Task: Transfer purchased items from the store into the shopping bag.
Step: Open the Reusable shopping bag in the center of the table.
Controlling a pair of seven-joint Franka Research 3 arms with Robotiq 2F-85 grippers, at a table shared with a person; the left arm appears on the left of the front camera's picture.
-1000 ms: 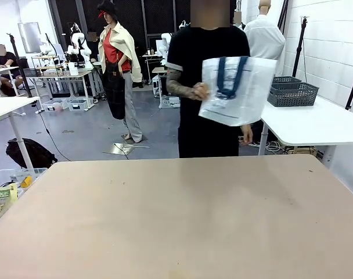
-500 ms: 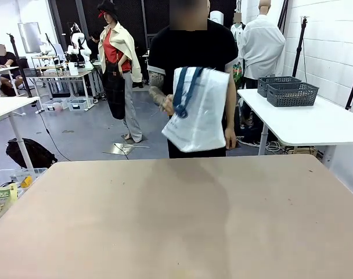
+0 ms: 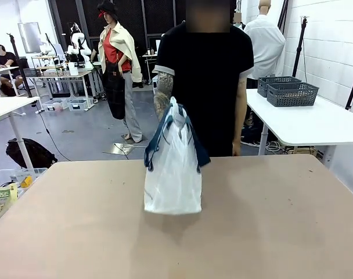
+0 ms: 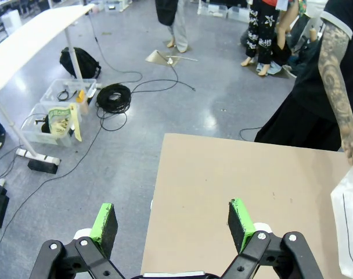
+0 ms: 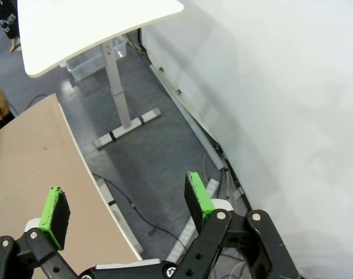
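Hanging over your tabletop (image 3: 281, 232) from a person's hand (image 3: 170, 111), the bag (image 3: 173, 171) looks unfilled; your left pincer (image 4: 173, 218) and right pincer (image 5: 127, 200) gape empty.

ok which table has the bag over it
The tan table nearest the camera: the shopping bag hangs just over it. The white table to the right holds grey baskets instead.

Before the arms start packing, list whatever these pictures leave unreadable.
1. Inside of the bag, front view: the milky wall and gathered top hide whether anything is in it.
2. Lettering on the bag, left wrist view: cut off by the picture's right edge and too small to read.
3. Contents of the baskets on the far table, front view: lattice walls and distance hide them.
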